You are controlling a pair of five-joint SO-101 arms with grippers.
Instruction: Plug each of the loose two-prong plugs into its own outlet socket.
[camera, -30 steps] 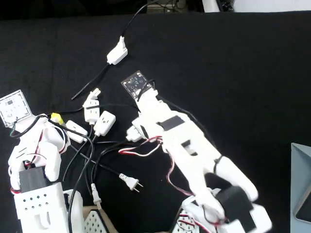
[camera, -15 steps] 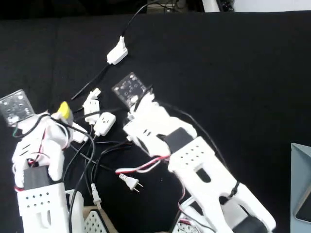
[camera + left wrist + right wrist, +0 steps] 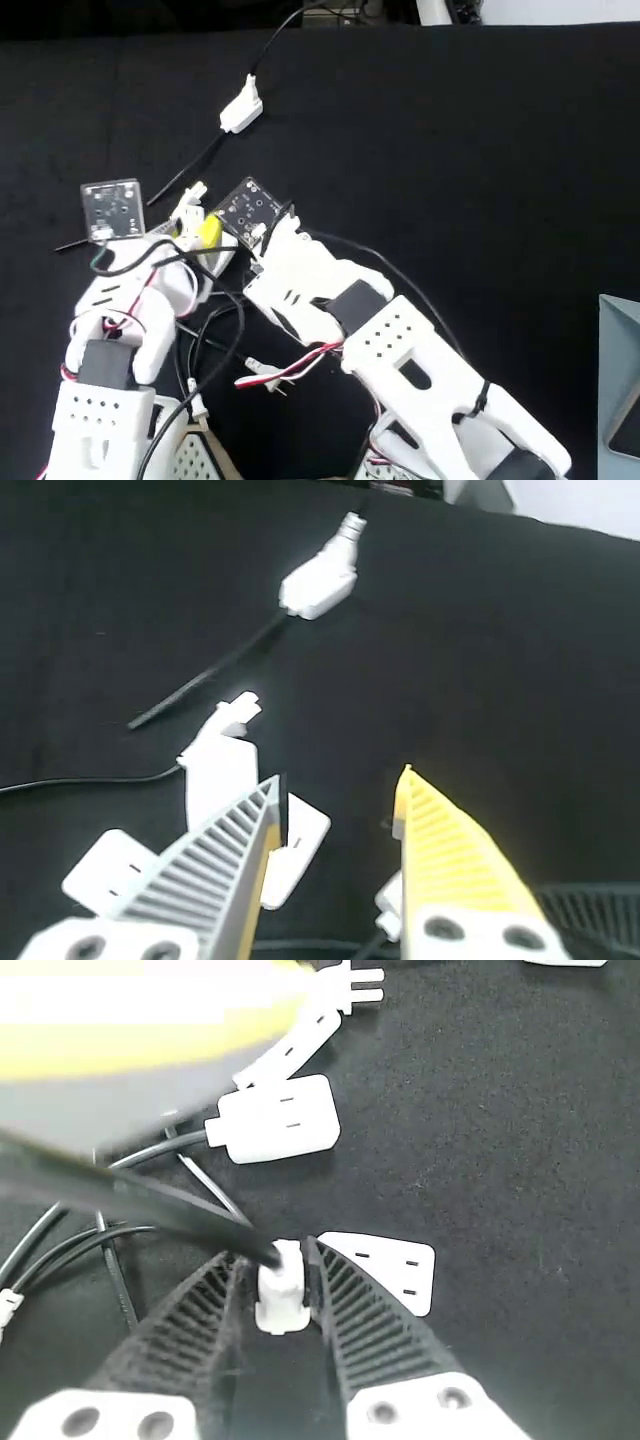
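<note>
My right gripper [image 3: 275, 1260] is shut on a small white plug [image 3: 280, 1295] with a black cable, low over the black table. Two white outlet sockets lie close to it, one [image 3: 385, 1265] just beside the fingers and one [image 3: 280, 1120] farther off. My left gripper [image 3: 340, 778] hangs open above the same cluster, over a white socket [image 3: 295, 845] and a two-prong plug [image 3: 238, 710]. In the high view both arms meet at the cluster, the left arm's yellow finger [image 3: 207, 232] next to the right arm [image 3: 300, 280]. A loose two-prong plug [image 3: 268, 368] lies nearer the bases.
A white adapter [image 3: 241, 110] on a black cable lies apart at the back of the table. Black cables [image 3: 215, 330] tangle between the two arm bases, with another plug end [image 3: 195, 402] among them. A grey box [image 3: 620, 380] stands at the right edge.
The left arm has swung right and forward over the sockets. The right arm's wrist has shifted left and risen over the cluster beside it.
</note>
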